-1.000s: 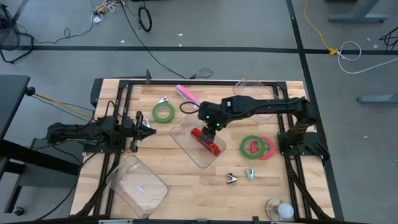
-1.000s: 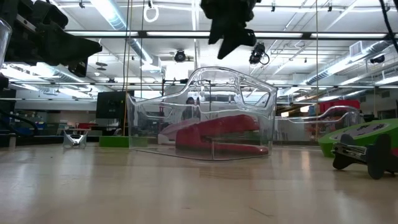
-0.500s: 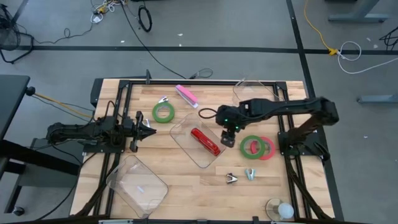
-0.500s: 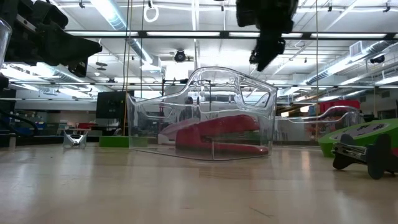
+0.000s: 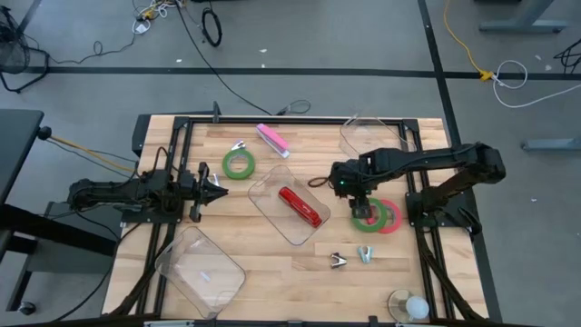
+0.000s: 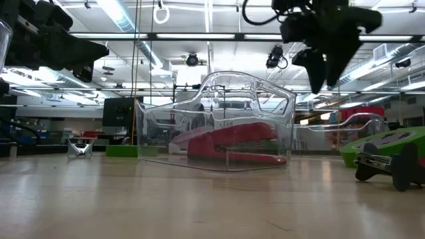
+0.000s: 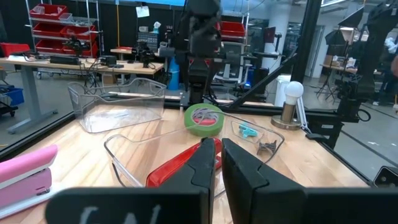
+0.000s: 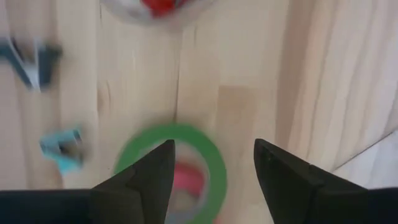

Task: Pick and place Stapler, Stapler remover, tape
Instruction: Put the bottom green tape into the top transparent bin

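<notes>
At the left of the worktop (image 5: pixel 272 263) the left gripper (image 5: pixel 216 188) waited, its jaws closed to a narrow slit and holding nothing, clear of the working area. Near it lay one green tape ring (image 5: pixel 239 163), and beyond that a pink stapler (image 5: pixel 272 139), both outside any container. At the centre we saw the red stapler (image 5: pixel 301 205) lying inside a clear tray (image 5: pixel 272 186), which we took to be its intended place. Further right, the right gripper (image 5: pixel 361 203) hung above the stacked green and red-pink tape rings (image 5: pixel 378 215) with jaws spread wide and empty, presumably lined up to straddle the green ring's rim. Two small staple removers (image 5: pixel 351 257) sat on the wood nearer the front edge, not yet collected.
</notes>
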